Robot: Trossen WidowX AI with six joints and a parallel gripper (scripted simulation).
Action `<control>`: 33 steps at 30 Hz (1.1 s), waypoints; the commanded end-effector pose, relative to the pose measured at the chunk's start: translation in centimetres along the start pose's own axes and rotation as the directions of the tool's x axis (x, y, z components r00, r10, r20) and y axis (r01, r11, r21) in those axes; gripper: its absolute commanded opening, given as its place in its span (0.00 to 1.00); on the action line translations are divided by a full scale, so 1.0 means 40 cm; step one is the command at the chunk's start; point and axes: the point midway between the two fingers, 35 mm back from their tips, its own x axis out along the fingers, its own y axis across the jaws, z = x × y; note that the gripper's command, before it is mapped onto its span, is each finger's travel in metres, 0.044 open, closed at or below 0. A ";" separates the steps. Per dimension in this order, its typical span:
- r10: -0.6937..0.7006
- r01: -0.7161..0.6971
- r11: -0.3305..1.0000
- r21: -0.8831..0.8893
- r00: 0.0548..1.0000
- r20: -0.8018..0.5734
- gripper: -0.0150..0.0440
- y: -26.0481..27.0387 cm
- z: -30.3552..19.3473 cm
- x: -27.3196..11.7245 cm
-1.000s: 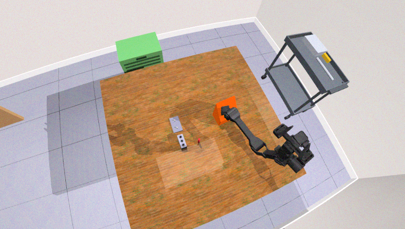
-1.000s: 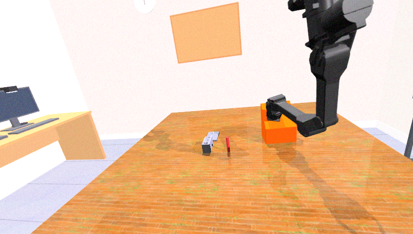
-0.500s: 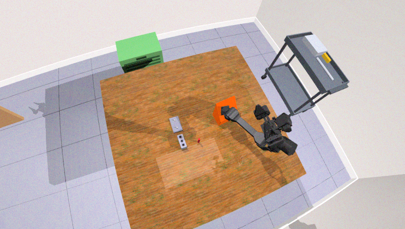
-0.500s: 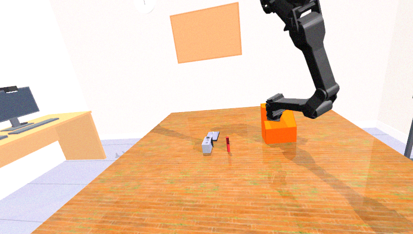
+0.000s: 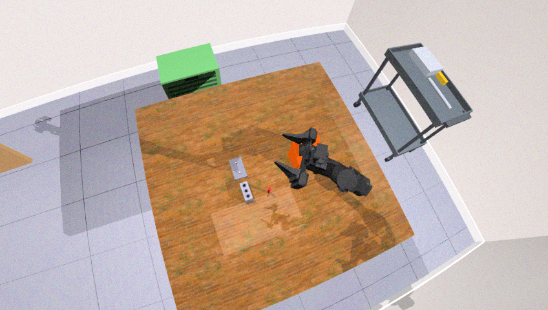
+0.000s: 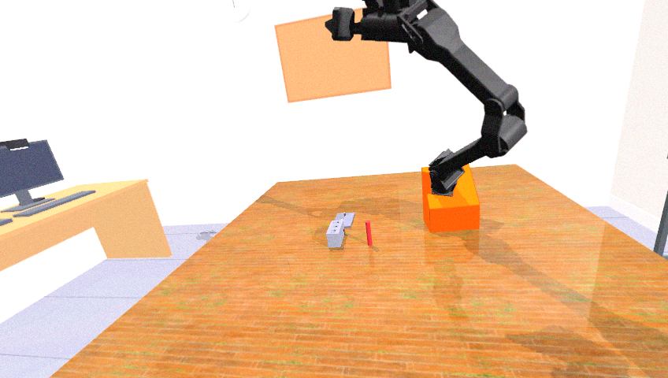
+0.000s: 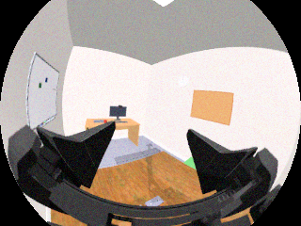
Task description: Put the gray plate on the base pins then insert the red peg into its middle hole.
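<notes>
The gray plate [image 5: 243, 192] [image 6: 334, 240], with three dark holes in a row on top, is beside the flat gray base [image 5: 232, 167] [image 6: 349, 219]. The base has two small pins standing up, and the plate is not on them. The red peg [image 5: 269, 190] [image 6: 369, 233] stands upright to the right of the plate. My gripper [image 5: 279, 148] [image 7: 152, 128] is wide open and empty, raised high above the table and away from all three. In the wrist view a small gray piece shows low between the fingers; which one cannot be told.
An orange block [image 6: 454, 217] [image 5: 294, 154] under the arm's foot stands right of the parts on the wooden table [image 5: 200, 134] [image 6: 281, 290]. A green cabinet [image 5: 188, 63] and a gray cart [image 5: 391, 111] stand beyond the table. A desk [image 6: 135, 220] is at the left.
</notes>
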 end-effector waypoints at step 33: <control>-0.005 -0.915 -0.402 0.045 -0.047 -0.999 1.00 0.062 -1.019 0.104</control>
